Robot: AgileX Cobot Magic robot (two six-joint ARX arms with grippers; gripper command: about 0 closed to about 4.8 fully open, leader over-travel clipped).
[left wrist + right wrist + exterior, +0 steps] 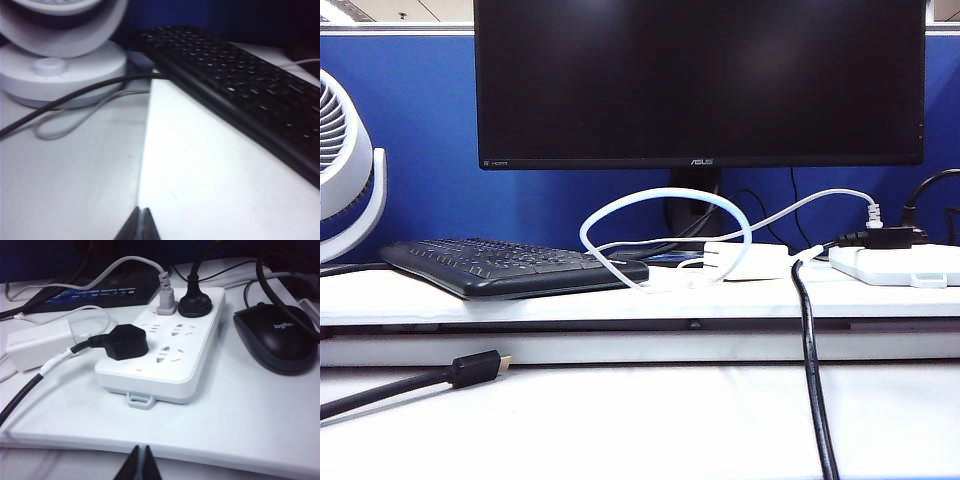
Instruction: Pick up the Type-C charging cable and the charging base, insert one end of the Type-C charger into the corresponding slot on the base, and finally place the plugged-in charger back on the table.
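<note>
Both hands are sitting closed and empty, low over the front of the worktop (640,420), which suggests nothing of the task has begun. The left hand (139,225) is pointing at the shelf's left end, where the keyboard (240,90) is lying at an angle beside the fan (60,65). The right hand (139,464) is facing the shelf's right end, just before its front edge.

The cable (665,235) is arching in a loose loop on the raised shelf, between the keyboard and the base (745,260); the slack is probably standing up from its own stiffness. The base is lying flat just left of the power strip (165,345), near the shelf's front edge, so it is likely within the right hand's reach. A mouse (275,340) is resting past the strip.

The white worktop is stepping up to the shelf; a monitor (700,80) and a blue partition (420,110) are closing the back.
</note>
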